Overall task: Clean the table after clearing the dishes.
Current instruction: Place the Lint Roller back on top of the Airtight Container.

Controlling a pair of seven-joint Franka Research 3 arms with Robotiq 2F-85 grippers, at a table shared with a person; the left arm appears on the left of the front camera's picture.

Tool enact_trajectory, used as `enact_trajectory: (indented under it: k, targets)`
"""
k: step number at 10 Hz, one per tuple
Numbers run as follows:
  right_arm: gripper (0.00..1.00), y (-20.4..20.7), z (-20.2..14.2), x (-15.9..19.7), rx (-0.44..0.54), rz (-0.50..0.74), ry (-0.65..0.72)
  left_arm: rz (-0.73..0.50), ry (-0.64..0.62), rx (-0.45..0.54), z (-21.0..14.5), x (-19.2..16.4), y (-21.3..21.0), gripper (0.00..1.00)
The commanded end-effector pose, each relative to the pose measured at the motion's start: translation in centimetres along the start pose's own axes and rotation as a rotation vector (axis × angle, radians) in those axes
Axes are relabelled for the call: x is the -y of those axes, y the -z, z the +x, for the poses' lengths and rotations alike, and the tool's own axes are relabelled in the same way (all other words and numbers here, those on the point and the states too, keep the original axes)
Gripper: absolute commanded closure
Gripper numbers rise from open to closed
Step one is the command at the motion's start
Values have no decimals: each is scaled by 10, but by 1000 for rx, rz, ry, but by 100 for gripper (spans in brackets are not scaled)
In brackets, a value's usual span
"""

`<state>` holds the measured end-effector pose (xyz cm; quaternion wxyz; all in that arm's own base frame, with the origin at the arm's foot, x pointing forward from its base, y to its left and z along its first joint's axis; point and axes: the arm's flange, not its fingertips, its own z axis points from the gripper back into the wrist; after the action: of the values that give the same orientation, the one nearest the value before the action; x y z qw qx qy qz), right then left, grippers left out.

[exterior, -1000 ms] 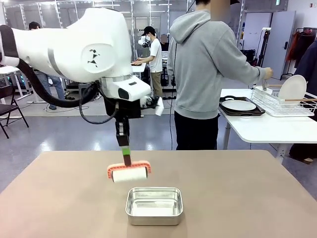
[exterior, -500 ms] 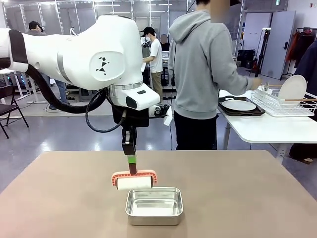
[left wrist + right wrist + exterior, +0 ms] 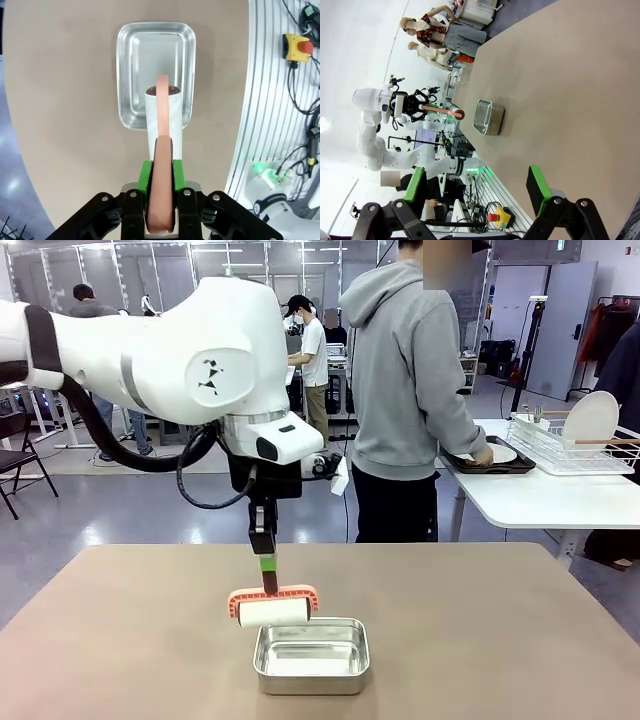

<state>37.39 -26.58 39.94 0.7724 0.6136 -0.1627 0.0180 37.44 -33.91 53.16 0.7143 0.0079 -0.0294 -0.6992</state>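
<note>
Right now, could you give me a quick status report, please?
Left gripper shut on roller, above pan. Right gripper open, empty. Pan on table; person's hand at tray on side table.

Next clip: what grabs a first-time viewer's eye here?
The big white left arm, its left gripper shut on a lint roller with a coral frame, held over the tan table at the far rim of a steel pan. Behind, a person in a grey hoodie handles a dark tray at a white side table.
</note>
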Motion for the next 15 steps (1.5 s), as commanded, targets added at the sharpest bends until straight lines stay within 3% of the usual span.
enact_trajectory:
  k: [1, 7, 15]
  targets:
    - [0, 0, -2, -3, -1, 7, -17, -38, 54, 20, 17, -10, 14, 79]
    - [0, 0, -2, -3, -1, 7, -17, -134, 113, 34, 40, -51, 59, 79]
    - [0, 0, -2, -3, -1, 7, -17, -241, 141, -22, 31, -121, 112, 79]
